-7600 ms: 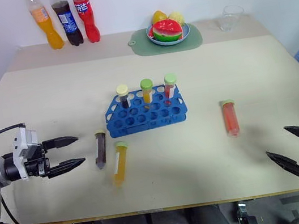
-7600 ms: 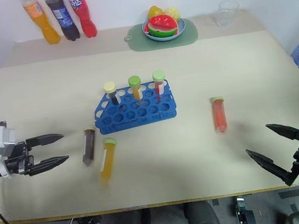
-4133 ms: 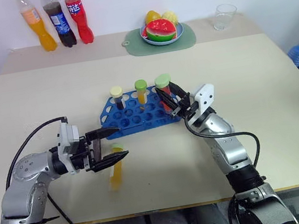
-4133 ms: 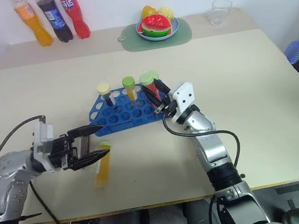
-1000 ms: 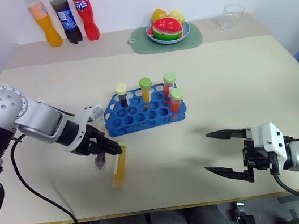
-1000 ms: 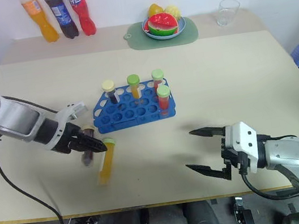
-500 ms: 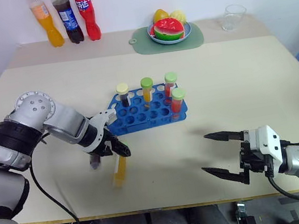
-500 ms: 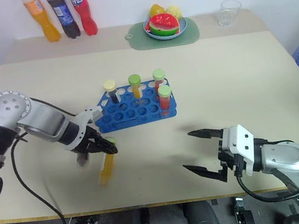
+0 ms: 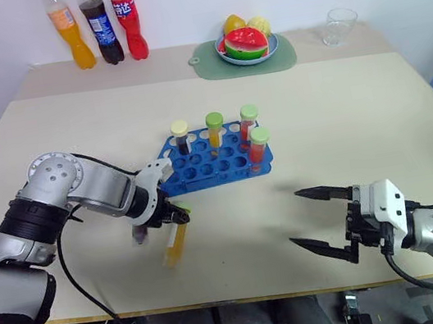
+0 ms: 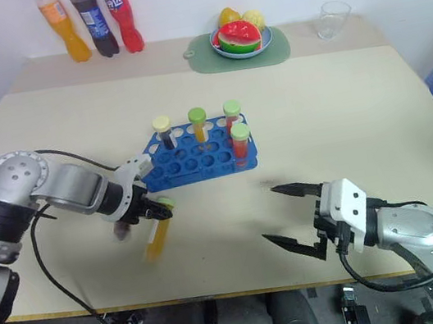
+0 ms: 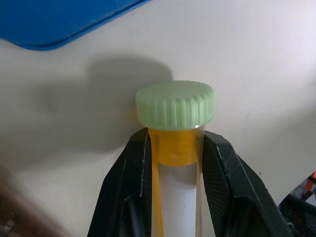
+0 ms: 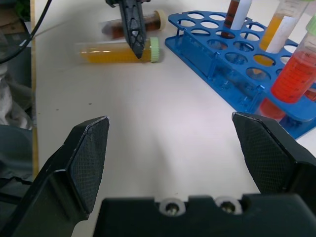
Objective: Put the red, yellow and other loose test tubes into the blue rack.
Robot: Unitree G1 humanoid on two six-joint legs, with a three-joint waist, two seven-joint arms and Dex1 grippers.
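The yellow test tube point(image 9: 173, 246) with a pale green cap point(image 11: 175, 104) lies on the table in front of the blue rack point(image 9: 201, 171). My left gripper point(image 9: 177, 217) points down and is shut on it just below the cap. A brown test tube point(image 12: 129, 29) lies beside it, partly hidden behind the left fingers point(image 12: 137, 34). Several capped tubes stand in the rack, among them a red one point(image 9: 258, 144) at the front right. My right gripper point(image 9: 295, 217) hovers open and empty over the table's near right part.
Three soda bottles point(image 9: 98, 28) stand at the back left. A green mat with a fruit plate point(image 9: 247, 44) and a clear cup point(image 9: 337, 25) sit along the back. Bare tabletop lies between the rack and my right gripper.
My left gripper has sunk onto the yellow tube and shut on it below the cap. My right gripper has moved inward across the table, open.
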